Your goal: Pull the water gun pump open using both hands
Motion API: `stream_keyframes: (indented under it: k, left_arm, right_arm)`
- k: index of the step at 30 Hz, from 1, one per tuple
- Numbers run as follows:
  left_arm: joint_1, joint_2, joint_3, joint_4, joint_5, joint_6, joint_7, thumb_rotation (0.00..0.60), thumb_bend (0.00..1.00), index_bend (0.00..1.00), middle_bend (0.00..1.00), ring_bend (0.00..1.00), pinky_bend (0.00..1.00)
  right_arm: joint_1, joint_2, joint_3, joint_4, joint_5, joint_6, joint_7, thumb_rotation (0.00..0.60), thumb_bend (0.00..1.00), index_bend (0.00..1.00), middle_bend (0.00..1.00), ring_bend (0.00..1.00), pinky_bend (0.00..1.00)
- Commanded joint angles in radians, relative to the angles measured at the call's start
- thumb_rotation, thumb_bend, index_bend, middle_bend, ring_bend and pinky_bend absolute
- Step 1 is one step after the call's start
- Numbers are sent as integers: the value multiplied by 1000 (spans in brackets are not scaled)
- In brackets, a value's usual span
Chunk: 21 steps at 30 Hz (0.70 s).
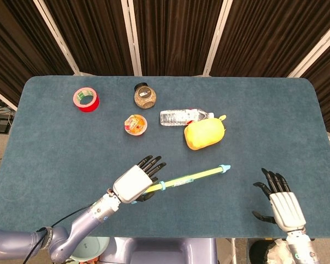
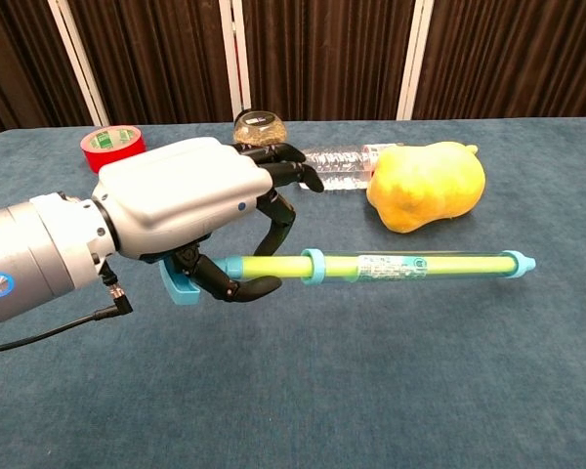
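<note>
The water gun (image 1: 190,177) (image 2: 410,265) is a long yellow-green tube with light blue end caps and a blue collar. My left hand (image 1: 135,182) (image 2: 190,210) grips its handle end, holding the tube off the table and roughly level, tip pointing right. The blue handle (image 2: 179,289) pokes out below the palm. My right hand (image 1: 280,202) is at the table's front right edge, fingers spread and holding nothing, well apart from the gun's tip (image 1: 224,167). The chest view does not show the right hand.
Behind the gun lie a yellow plush toy (image 1: 204,133) (image 2: 427,185), a clear plastic bottle (image 1: 181,116), a small fruit cup (image 1: 135,124), a glass jar (image 1: 144,95) and a red tape roll (image 1: 86,99) at the back left.
</note>
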Motion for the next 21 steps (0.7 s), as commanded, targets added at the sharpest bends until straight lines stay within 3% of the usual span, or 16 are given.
stream_keyframes:
  k: [1, 11, 21]
  left_arm:
    - [-3, 4, -4, -2, 1, -6, -2, 600, 395, 606, 114, 24, 145]
    - [-5, 5, -9, -7, 2, -15, -9, 600, 395, 606, 114, 24, 145]
    - [-8, 5, -16, -28, 14, -16, -2, 600, 394, 606, 114, 24, 145]
  right_arm:
    - [24, -30, 34, -62, 77, -55, -48, 600, 177, 312, 39, 41, 65]
    - [77, -119, 101, -116, 192, -108, -180, 600, 235, 364, 45, 44, 66]
    - [104, -184, 119, -126, 250, -123, -248, 600, 273, 406, 50, 46, 65]
